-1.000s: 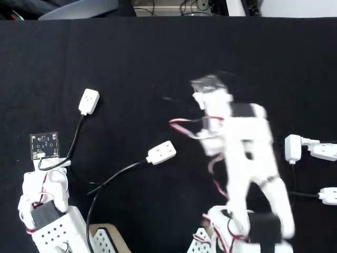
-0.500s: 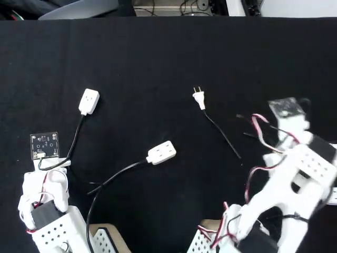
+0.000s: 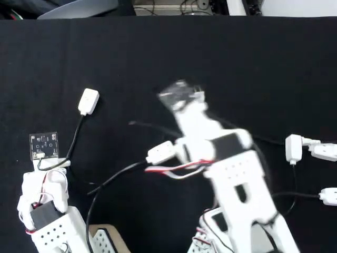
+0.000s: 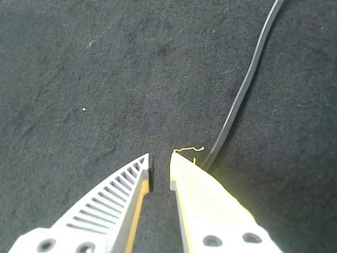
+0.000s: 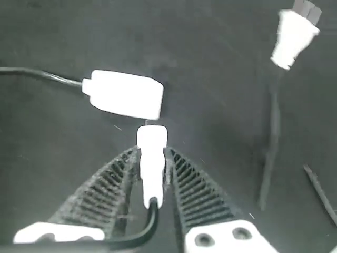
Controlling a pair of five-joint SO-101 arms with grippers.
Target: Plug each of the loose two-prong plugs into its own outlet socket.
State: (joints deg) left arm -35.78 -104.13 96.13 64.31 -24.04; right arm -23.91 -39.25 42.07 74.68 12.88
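My right gripper (image 5: 152,150) is shut on a white two-prong plug (image 5: 151,163), whose black cord runs back between the fingers. The plug's front end sits just short of a white outlet socket (image 5: 125,95) lying on the black table. From above, the right arm (image 3: 231,163) stretches over the table's middle to that socket (image 3: 160,152). A second white plug (image 5: 292,32) with its cord lies farther off. Another outlet socket (image 3: 88,101) rests at the left. My left gripper (image 4: 159,158) hangs shut and empty over the cloth beside a black cord (image 4: 237,105).
The left arm (image 3: 45,195) stays at the near left corner. A white plug (image 3: 293,148) and two white sockets (image 3: 324,152) (image 3: 329,196) lie at the right edge. Black cords (image 3: 113,176) cross the near middle of the table.
The right arm swung from the table's right side back to the middle, ending at the middle socket. It now covers the spot where a loose plug lay. The left arm kept still.
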